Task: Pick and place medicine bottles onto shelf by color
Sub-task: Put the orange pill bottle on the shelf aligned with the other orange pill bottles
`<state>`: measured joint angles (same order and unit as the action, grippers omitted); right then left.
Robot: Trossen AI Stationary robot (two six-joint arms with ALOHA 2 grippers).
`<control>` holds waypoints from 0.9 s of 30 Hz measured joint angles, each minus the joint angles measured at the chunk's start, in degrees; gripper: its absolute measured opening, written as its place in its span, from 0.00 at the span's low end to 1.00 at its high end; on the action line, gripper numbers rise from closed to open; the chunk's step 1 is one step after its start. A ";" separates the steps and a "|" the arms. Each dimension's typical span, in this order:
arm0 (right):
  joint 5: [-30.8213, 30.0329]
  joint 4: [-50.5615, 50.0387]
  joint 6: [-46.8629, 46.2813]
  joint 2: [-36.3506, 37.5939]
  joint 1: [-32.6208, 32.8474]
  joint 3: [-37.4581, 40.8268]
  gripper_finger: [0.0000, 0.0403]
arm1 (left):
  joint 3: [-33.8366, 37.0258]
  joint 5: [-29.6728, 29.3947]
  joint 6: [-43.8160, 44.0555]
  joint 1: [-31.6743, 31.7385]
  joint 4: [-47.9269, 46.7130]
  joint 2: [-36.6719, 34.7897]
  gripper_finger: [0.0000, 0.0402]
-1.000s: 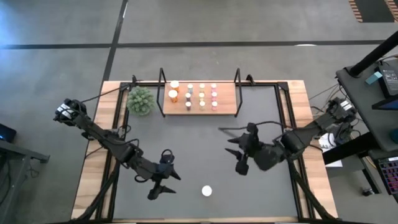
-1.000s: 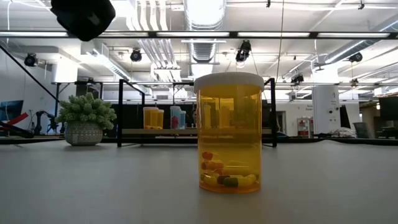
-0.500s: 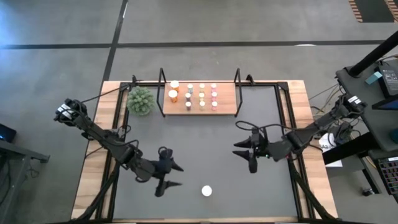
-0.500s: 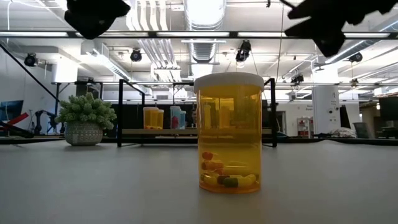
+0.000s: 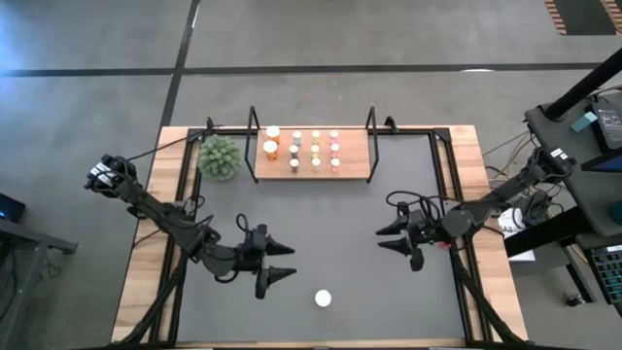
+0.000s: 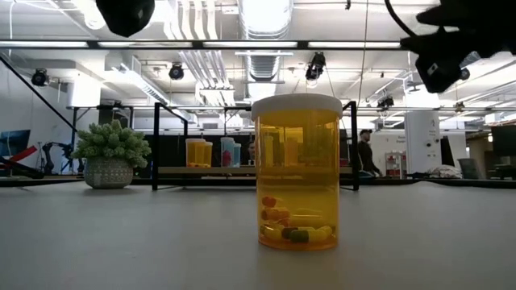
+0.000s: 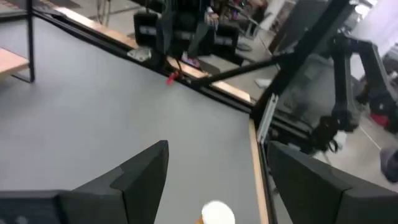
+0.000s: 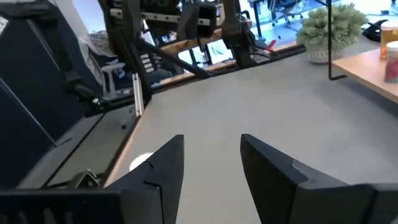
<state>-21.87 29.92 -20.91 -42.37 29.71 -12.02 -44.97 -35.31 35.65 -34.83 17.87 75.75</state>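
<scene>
One orange bottle left alone at the near bench edge

The orange bottle stands upright; left hand spread nearby, right hand spread, empty, farther; remaining bottles on the shelf at the far edge.

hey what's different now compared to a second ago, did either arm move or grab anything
The left gripper has swung round to face the lone orange bottle near the table's front edge, jaws open, nothing grasped. The right gripper pulled back toward the right side of the mat, open and empty too. The lone bottle, the bottles on the shelf and the plant haven't moved.
</scene>
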 joint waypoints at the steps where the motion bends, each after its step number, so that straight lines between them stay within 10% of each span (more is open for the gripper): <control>1: 0.02 0.97 0.39 0.27 0.00 1.10 0.37 | 0.00 -0.82 0.00 0.00 0.46 0.00 0.64; 27: -3.79 1.65 -1.23 0.66 -0.02 8.88 0.37 | -4.47 -5.73 -0.04 0.19 25.47 18.69 0.64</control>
<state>-25.66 31.57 -22.14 -41.71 29.69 -3.14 -49.44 -41.04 35.62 -34.64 43.33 94.43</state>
